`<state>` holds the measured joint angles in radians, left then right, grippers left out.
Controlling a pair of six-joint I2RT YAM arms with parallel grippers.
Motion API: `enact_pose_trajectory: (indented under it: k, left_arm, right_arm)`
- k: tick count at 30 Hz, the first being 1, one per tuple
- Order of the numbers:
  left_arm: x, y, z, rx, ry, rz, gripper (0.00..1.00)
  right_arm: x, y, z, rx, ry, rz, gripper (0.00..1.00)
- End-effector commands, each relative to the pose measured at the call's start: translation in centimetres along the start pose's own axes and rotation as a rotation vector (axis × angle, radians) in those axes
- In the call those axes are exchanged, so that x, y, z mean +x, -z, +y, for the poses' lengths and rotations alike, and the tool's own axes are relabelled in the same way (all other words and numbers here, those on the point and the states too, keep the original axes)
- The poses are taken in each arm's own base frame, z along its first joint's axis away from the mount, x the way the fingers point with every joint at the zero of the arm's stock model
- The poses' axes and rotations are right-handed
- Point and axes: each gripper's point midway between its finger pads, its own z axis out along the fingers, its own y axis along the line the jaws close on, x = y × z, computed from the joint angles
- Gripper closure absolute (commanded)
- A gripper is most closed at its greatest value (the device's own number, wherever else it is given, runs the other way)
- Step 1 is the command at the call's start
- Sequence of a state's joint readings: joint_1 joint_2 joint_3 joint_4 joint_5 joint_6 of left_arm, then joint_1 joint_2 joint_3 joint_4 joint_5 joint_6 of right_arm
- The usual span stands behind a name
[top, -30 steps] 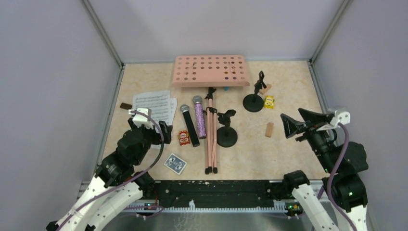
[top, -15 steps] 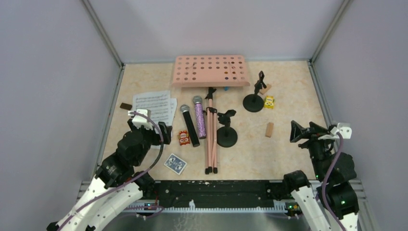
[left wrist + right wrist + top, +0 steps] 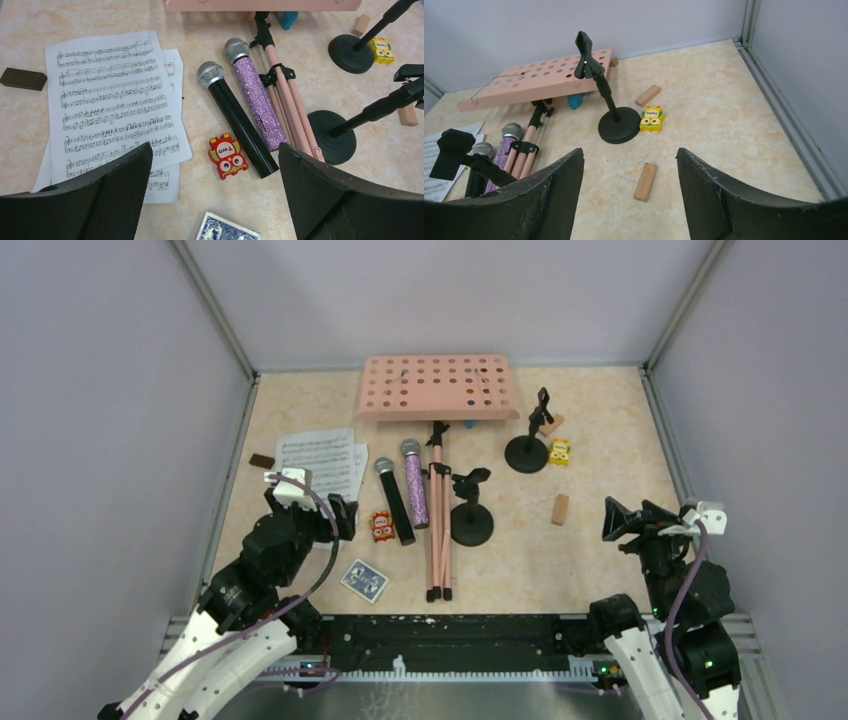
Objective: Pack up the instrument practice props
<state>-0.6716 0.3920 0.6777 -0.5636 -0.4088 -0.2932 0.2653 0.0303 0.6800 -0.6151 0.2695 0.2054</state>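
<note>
Right pincer [image 3: 615, 520] has retreated over the beige marbled tabletop [image 3: 610, 440].

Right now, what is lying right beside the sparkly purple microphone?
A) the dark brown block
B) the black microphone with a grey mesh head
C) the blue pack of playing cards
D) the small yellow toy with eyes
B: the black grey-headed microphone lies side by side with the purple-glitter microphone, and the salmon-pink tripod legs lie on the purple one's other side.
</note>
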Motion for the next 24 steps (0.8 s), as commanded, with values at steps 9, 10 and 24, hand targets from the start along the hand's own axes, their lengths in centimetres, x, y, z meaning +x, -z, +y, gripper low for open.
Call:
enact_pose_trajectory:
  k: [9, 10, 24]
  left_arm:
    - [-0.81, -0.55, -0.73, 0.02, 0.02, -0.03, 0.01]
    - [-0.79, -0.59, -0.69, 0.017, 0.02, -0.028, 0.01]
    - [-0.53, -1.0, -0.87, 0.016, 0.014, -0.012, 0.01]
  right_arm:
    - [-0.13, -0.21, -0.6, 0.04, -0.018, -0.014, 0.33]
    - [-0.12, -0.23, -0.55, 0.037, -0.017, -0.013, 0.33]
    - [-0.05, -0.36, -0.17, 0.016, -0.009, -0.007, 0.34]
